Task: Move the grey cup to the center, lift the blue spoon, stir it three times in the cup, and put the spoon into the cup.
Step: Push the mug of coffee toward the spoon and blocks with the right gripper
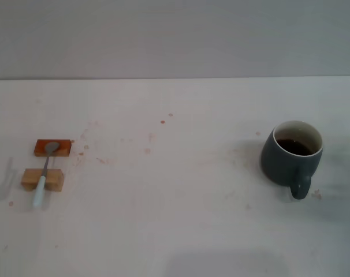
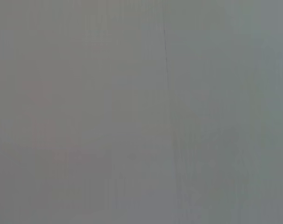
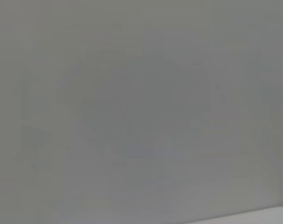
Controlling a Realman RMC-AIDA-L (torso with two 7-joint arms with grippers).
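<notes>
Nearest to the robot on its left, the spoon [image 1: 45, 176] lies bridged across two little wooden blocks. Its pale blue handle end pokes past the tan block [image 1: 43, 179] toward the robot, resting on that block, and its metal bowl sits on top of the orange-brown block [image 1: 52, 148] just behind. The two blocks sit near each other but not touching.

Way over on the robot's right, well apart from the spoon, the cup [image 1: 293, 157] stands upright on the table [image 1: 175, 219]. Its handle points toward the robot and there's dark liquid inside the cream interior. So it's off to the side, not in the middle.

The white tabletop has a scatter of small brownish stains [image 1: 147, 140] around the middle and a few near the cup. Behind the far edge of the table is a plain grey wall [image 1: 175, 34].

Neither gripper shows up anywhere: the head view has no arms in it, and both wrist views show only blank grey surface, so I can't tell if the fingers are apart or together.
</notes>
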